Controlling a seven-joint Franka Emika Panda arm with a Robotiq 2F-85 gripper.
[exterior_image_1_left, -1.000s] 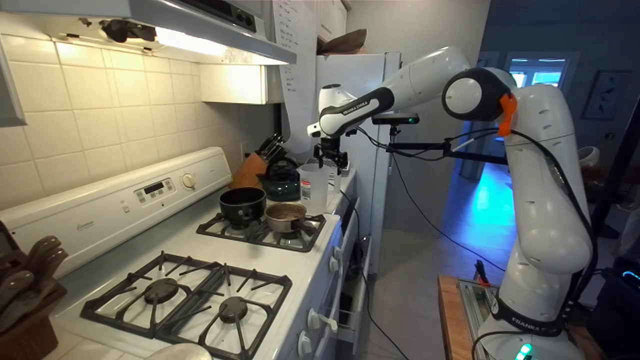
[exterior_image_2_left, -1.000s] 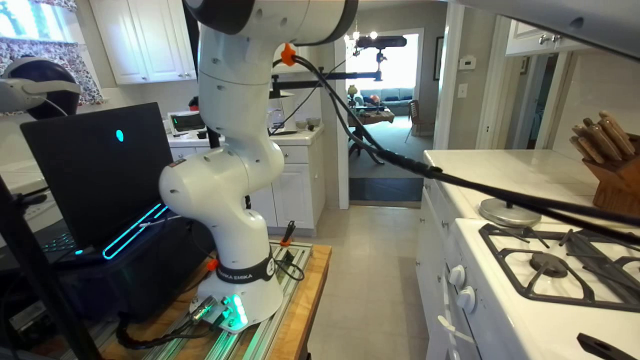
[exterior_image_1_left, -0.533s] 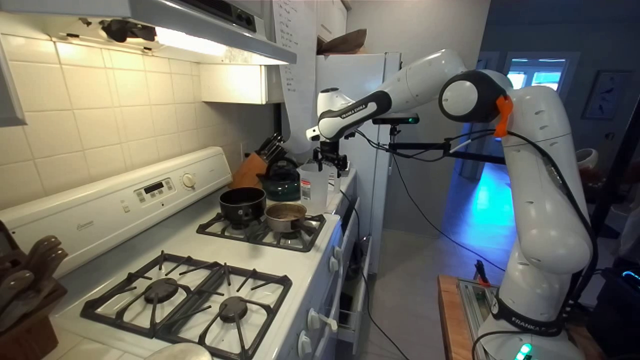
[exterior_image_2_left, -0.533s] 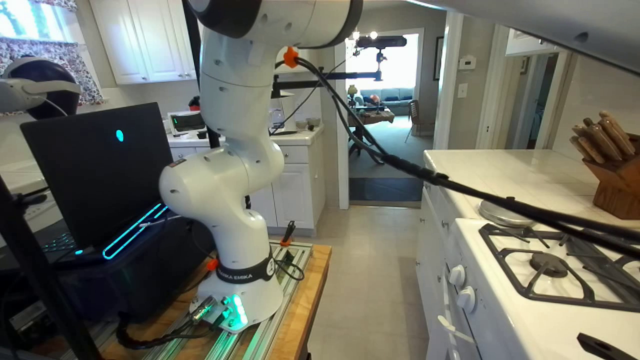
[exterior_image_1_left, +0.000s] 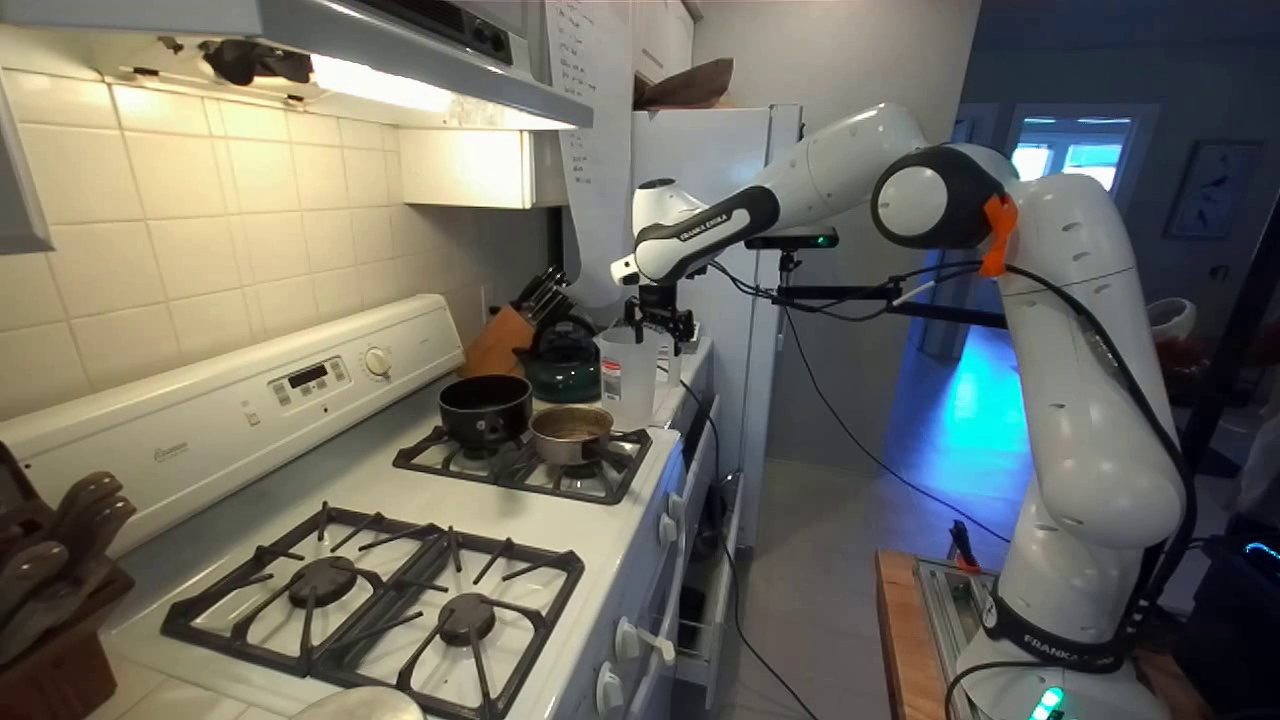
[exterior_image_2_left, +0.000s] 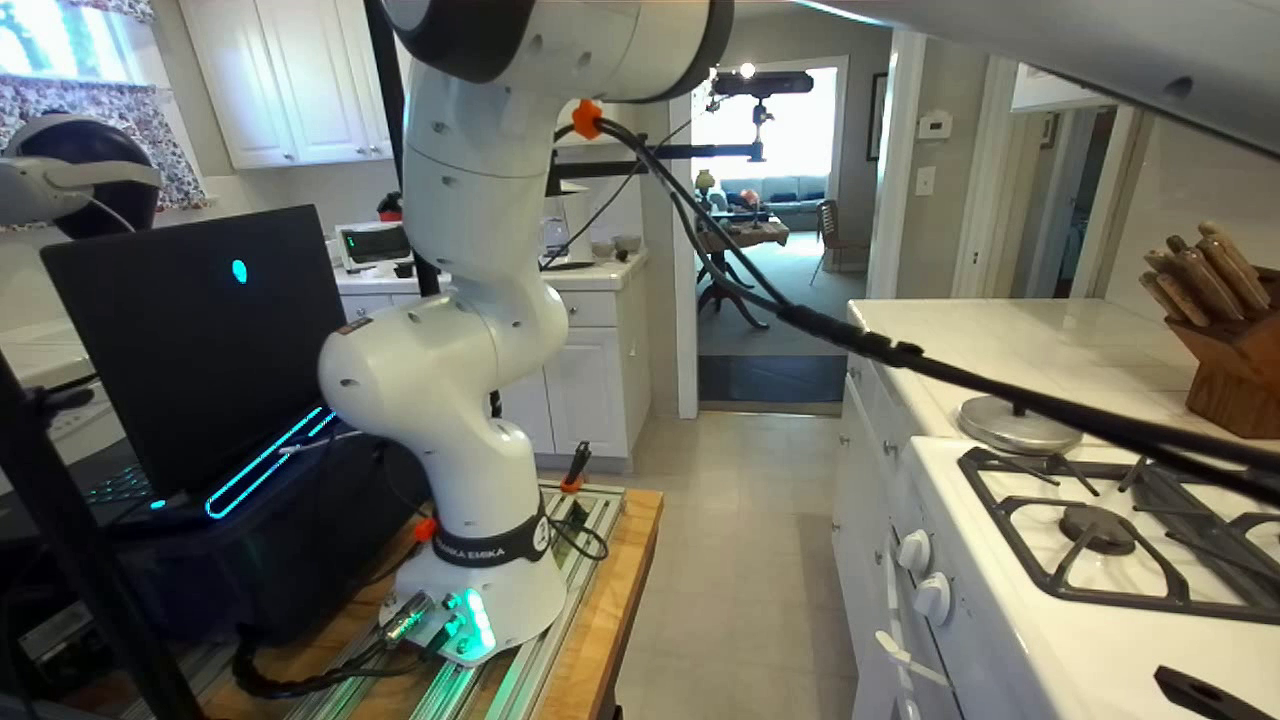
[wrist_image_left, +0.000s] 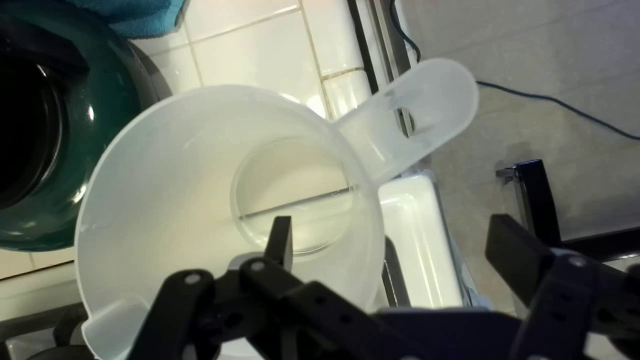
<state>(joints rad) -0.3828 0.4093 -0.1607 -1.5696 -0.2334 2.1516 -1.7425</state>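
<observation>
In an exterior view, the end effector (exterior_image_1_left: 660, 340) is spread wide by the top of the clear jug (exterior_image_1_left: 630, 385), next to the green kettle (exterior_image_1_left: 563, 378). In an exterior view, the white arm (exterior_image_2_left: 440, 350) stands near a laptop (exterior_image_2_left: 190, 350). In the wrist view, 1 finger (wrist_image_left: 281, 240) shows over the jug's mouth.

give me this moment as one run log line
fingers: open, nothing held | translucent pitcher: upright, fingers at its top, contact unclear | green kettle: beside pitcher | black pot, smaller saucepan: on stove

Black pot (exterior_image_1_left: 486, 415) and saucepan (exterior_image_1_left: 572, 437) on a stove (exterior_image_1_left: 440, 502), green kettle (wrist_image_left: 112, 107), wooden knife block (exterior_image_1_left: 498, 343)
</observation>
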